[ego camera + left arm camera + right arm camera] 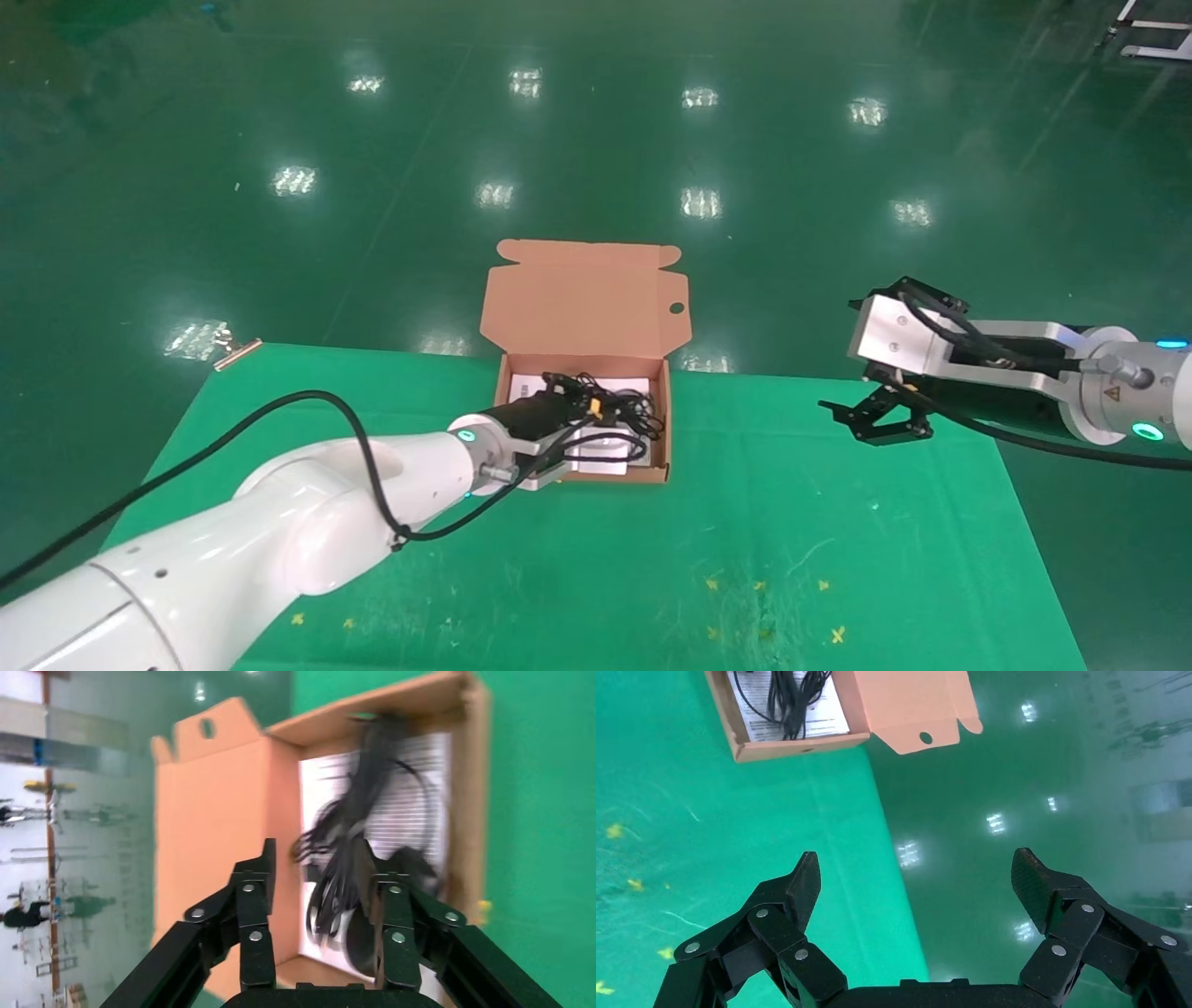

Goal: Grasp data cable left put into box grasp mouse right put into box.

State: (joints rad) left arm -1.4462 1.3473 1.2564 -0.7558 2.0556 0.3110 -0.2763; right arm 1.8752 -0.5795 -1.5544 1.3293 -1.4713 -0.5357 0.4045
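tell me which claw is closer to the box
Left. The left claw hovers right over the open box, above the cords inside; the right claw hangs open well off to the box's right.

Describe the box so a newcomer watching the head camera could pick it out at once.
Start from the green mat covering the table; at the middle of its far edge sits the box, a shallow salmon-orange cardboard mailer. Its flap lid stands open, with a small round hole near one corner. A white printed sheet and tangled black cords lie inside, where the left gripper reaches.
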